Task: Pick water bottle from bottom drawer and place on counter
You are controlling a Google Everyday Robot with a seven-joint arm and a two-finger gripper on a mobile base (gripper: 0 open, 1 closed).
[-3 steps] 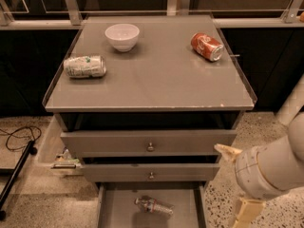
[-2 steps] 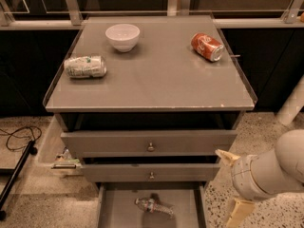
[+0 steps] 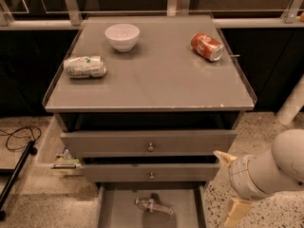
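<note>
The water bottle lies on its side in the bottom drawer, which is pulled out at the foot of the cabinet; it sits near the middle of the grey tray, its length running from upper left to lower right, and nothing is touching it. The gripper hangs off to the right of that drawer, over the speckled floor and beside the drawer's right edge, well apart from the bottle. Its two cream fingers stand spread, one poking up and to the left, the other dropping out of view at the bottom, with nothing held between them. The thick white arm comes in from the right edge behind it. Above the tray, the middle drawer and the top drawer each show a small round knob and stick out a little from the cabinet front. The counter carries three things: a white bowl upright near the back left, a silver-green can lying on its side near the left rim, and a red soda can lying on its side toward the back right. A dark cable loops on the floor to the left of the cabinet
</note>
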